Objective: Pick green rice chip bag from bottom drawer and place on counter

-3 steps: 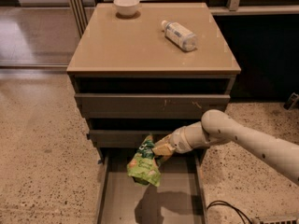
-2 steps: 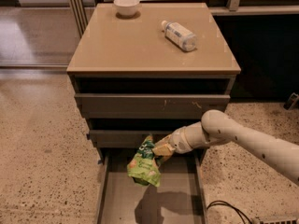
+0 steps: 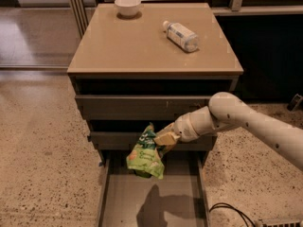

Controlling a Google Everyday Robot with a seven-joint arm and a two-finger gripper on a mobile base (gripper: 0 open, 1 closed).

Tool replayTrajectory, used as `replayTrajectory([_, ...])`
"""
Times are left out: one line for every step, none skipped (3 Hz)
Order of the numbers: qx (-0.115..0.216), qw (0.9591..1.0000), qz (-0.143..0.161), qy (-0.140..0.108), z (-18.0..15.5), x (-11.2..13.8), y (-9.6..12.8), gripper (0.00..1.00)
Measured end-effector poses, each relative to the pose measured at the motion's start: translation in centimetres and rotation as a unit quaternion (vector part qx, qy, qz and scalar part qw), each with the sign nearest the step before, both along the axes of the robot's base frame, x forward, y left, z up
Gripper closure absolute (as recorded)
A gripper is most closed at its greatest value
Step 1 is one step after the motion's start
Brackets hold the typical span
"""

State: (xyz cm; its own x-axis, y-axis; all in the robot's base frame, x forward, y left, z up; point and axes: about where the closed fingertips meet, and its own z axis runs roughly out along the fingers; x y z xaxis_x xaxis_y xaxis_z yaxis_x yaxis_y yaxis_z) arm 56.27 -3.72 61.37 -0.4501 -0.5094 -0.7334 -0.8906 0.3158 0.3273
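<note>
The green rice chip bag (image 3: 146,156) hangs from my gripper (image 3: 163,138), which is shut on the bag's top edge. The bag is in the air above the open bottom drawer (image 3: 154,197), in front of the middle drawer's front, and its shadow falls on the drawer's grey floor. My white arm reaches in from the right. The tan counter (image 3: 137,41) is above, at the top of the cabinet.
A white bowl (image 3: 128,5) stands at the counter's back left. A clear plastic bottle with a white label (image 3: 181,35) lies on the counter's right side. Two upper drawers (image 3: 142,107) are partly pulled out. A black cable (image 3: 232,212) lies on the speckled floor at the lower right.
</note>
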Motion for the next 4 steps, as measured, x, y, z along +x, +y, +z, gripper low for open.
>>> replayTrajectory([0.025,0.9991,0.026,-0.024,7.2,0.1,0.4,1.00])
replayTrajectory([0.053,0.9960,0.057,-0.044,13.4,0.5,0.6,1.00])
replayTrajectory([0.091,0.9902,0.085,-0.063,19.4,1.7,0.2,1.00])
replayTrajectory([0.091,0.9902,0.085,-0.063,19.4,1.7,0.2,1.00])
